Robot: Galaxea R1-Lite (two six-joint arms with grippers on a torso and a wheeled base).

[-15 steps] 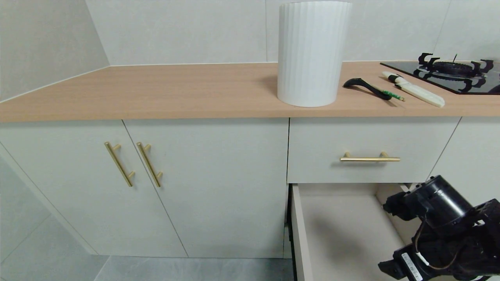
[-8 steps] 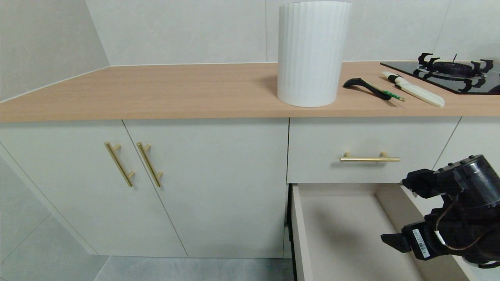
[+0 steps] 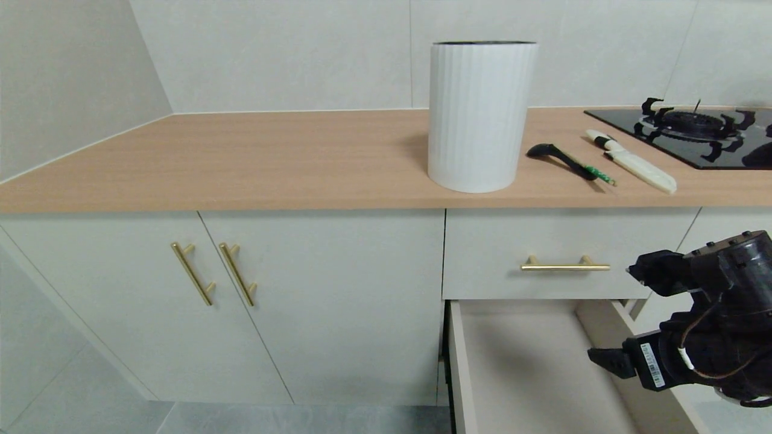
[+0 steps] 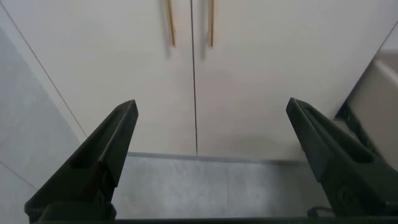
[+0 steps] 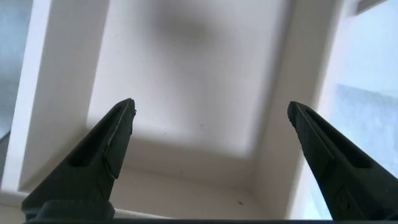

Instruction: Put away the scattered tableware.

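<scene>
1. One white ribbed canister (image 3: 481, 117) stands on the one desk (image 3: 271, 157).
2. Three loose utensils: one black ladle (image 3: 558, 158), one thin green-patterned stick (image 3: 601, 175) and one white knife (image 3: 636, 164).
3. One gas hob (image 3: 693, 129).
4. Two cupboard doors: left door (image 3: 102, 301), right door (image 3: 338, 301).
5. Two drawers: upper drawer (image 3: 482, 253), lower drawer (image 3: 461, 361).
6. Three gold handles (image 3: 565, 266).
7. Two claws: left claw (image 4: 210, 106), right claw (image 5: 210, 104).

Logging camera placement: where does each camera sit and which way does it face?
Head: on the head, forward and down at counter, cabinet doors, open drawer; right arm lower right.
Left wrist: faces cabinet doors and floor; open left claw.
Right wrist: looks down into drawer; open right claw.
Shared: head and right wrist show the drawer.
</scene>
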